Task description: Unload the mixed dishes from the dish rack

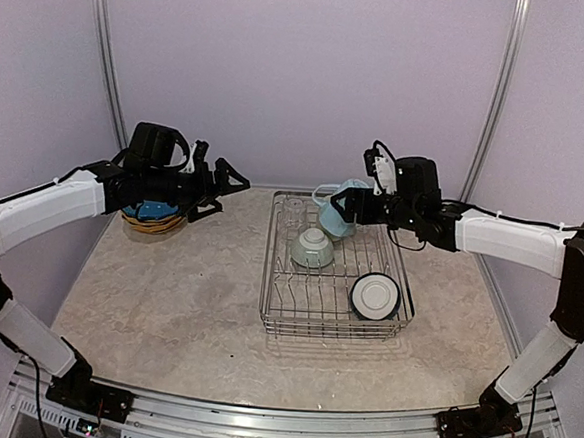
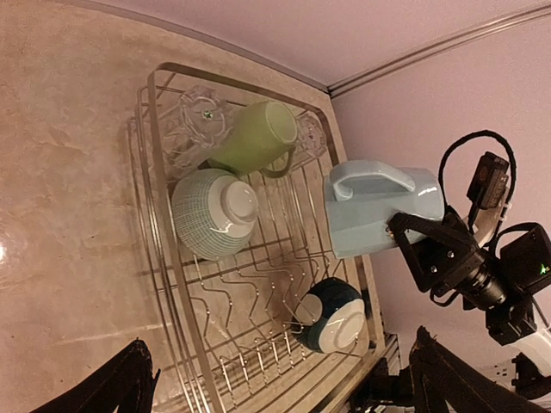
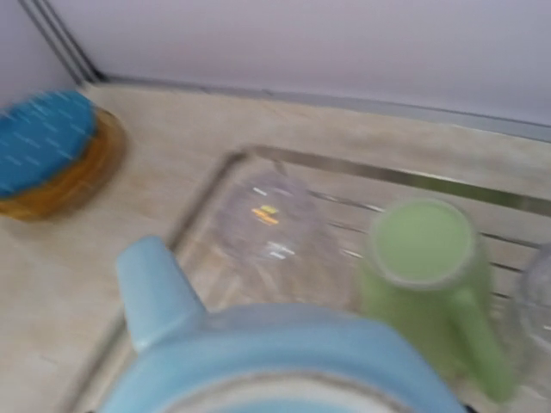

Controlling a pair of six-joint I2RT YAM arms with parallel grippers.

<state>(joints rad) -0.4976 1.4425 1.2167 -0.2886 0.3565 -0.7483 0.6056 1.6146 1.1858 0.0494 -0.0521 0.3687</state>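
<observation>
The silver wire dish rack (image 1: 275, 313) sits right of centre on the table. My right gripper (image 1: 350, 209) is shut on the light blue mug (image 1: 334, 214), holding it on its side above the rack's far end; the left wrist view shows the mug (image 2: 379, 206) clamped at its base. In the rack remain a clear glass (image 2: 202, 120), a pale green mug (image 2: 258, 138), a striped white bowl (image 2: 215, 211) and a white bowl with a dark outside (image 2: 331, 314). My left gripper (image 1: 228, 197) hangs open and empty left of the rack. The right gripper's fingers are hidden in its own view.
A yellow/orange basket with a blue dotted cloth in it is at the far left, partly under my left arm. A second clear glass (image 2: 310, 136) stands at the rack's far corner. The back wall is close behind the rack.
</observation>
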